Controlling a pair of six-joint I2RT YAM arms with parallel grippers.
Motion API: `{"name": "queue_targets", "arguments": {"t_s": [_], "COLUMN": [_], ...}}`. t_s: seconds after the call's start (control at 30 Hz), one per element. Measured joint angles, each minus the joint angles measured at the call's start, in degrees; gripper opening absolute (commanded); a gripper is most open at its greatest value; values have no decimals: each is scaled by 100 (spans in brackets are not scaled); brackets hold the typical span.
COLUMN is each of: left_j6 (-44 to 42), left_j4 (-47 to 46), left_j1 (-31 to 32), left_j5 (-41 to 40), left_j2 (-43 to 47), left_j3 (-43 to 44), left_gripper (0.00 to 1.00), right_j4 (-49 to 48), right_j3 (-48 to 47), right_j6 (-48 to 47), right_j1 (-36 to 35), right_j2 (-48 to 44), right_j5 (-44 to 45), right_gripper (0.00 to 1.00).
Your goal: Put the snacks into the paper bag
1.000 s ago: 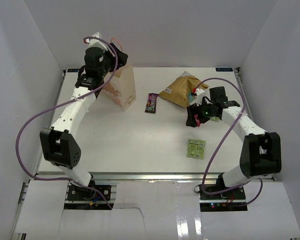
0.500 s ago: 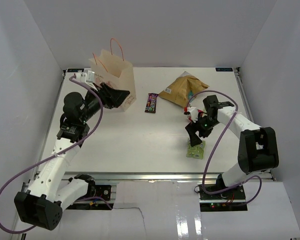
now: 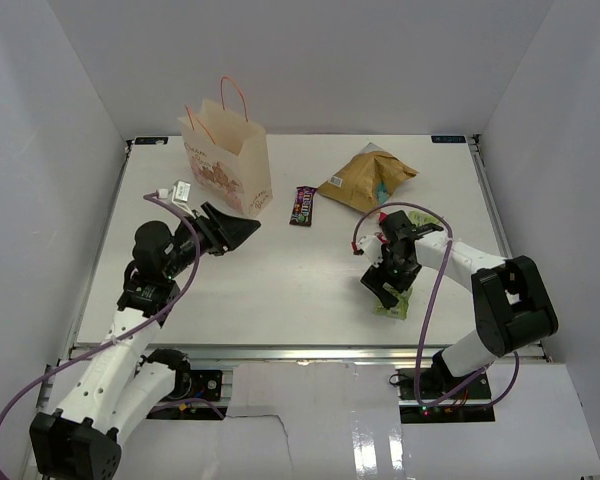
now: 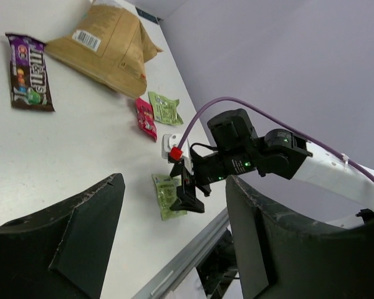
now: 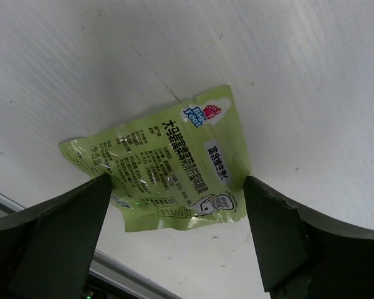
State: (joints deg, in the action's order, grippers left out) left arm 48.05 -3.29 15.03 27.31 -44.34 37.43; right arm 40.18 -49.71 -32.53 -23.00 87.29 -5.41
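From above, a white bench (image 3: 280, 275) walled in pale grey carries the paper bag (image 3: 230, 160) upright at far left, with the chip bag (image 3: 365, 180) and dark brown packet (image 3: 303, 205) behind centre. The right hand (image 3: 385, 288) partly hides the light green packet (image 3: 395, 306).

In the left wrist view, the left hand (image 4: 174, 187) is spread wide and empty. The red packet (image 4: 145, 118) is too small to read.

In the right wrist view, the fingers (image 5: 56, 237) are parted either side of the flat green packet, not gripping it.

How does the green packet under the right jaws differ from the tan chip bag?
The green packet is small, flat, light green; the chip bag is much larger, crinkled, tan-brown. The green packet lies near the front edge under the open right jaws; the chip bag lies farther back, uncovered. Both lie outside the paper bag.
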Motion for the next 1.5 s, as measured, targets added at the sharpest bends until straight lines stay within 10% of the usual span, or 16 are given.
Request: {"name": "queue_targets", "arguments": {"t_s": [0.33, 0.47, 0.77, 1.17, 1.5], "left_j6": [566, 695, 732, 603, 743], "left_j4": [-267, -466, -586, -927, -940], "left_j1": [636, 1390, 2415, 2697, 2758], "left_j5": [42, -9, 221, 417, 363], "left_j2": [-691, -1596, -4116, -5191, -5390], "left_j3": [-223, -195, 566, 1639, 1646], "left_gripper": [77, 77, 77, 76, 50], "right_j4": [-223, -254, -321, -612, -699], "right_j3": [184, 173, -555, -914, -914], "right_j6": [232, 249, 369, 855, 833], "right_j1": [-22, -11, 17, 0, 11], "right_j2": [-13, -111, -238, -249, -249], "right_j5": [184, -98, -1698, -3200, -3383], "right_gripper": [21, 10, 9, 10, 11]}}
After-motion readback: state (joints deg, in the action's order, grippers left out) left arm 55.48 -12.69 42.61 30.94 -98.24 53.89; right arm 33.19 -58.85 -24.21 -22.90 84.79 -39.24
